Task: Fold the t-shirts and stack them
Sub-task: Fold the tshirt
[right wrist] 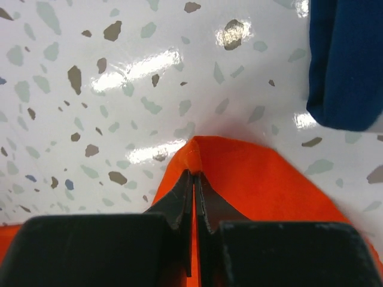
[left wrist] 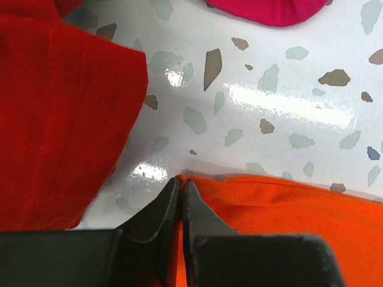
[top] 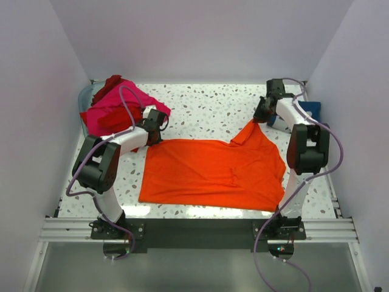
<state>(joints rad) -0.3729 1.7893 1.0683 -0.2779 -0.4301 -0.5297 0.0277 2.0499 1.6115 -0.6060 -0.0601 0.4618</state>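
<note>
Clamping the far corners of the bright orange cloth t-shirt (top: 213,173), left gripper (left wrist: 181,182) and right gripper (right wrist: 194,176) apparently have a navy one folded already.

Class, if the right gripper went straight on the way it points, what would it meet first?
Probably bare table just beyond the orange shirt corner it pinches; the navy shirt lies aside.

Pretty clearly a robotics lab test cell, not anyone's home. Plain white walls (top: 200,36) box in a speckled terrazzo-look table (top: 206,109) on three sides. A bare aluminium rail (top: 200,230) runs along the near edge, where the left arm (top: 97,167) and right arm (top: 307,149) are mounted, purple cables (top: 124,97) looping everywhere.
</note>
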